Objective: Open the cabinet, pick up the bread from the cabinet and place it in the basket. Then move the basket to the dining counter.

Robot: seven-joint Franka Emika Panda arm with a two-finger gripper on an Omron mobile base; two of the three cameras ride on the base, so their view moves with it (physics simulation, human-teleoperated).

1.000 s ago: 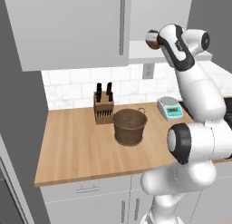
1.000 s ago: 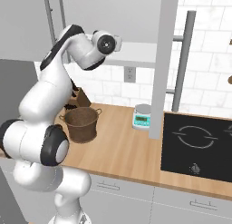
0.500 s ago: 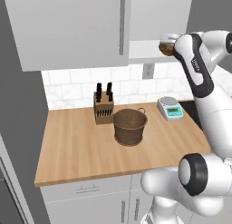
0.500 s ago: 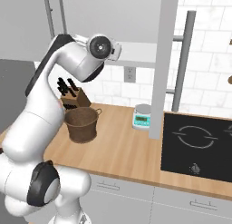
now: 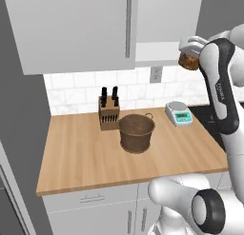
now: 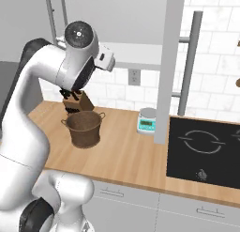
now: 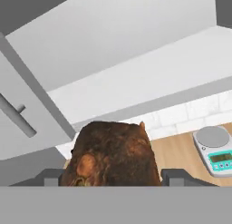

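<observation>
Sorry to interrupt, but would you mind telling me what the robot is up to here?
The arm has the bread between the fingers of its gripper, held up in front of the open cabinet, just outside its white shelf. The basket waits empty on the wood worktop below, next to the knife block and a small kitchen scale. The bread isn't in the basket yet.

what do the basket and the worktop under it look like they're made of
The basket looks like woven wicker, dark brown and matte, with a mottled, ribbed wall, though the render leaves that open. The worktop looks like light wood, smooth and satin, with faint lengthwise grain.
</observation>
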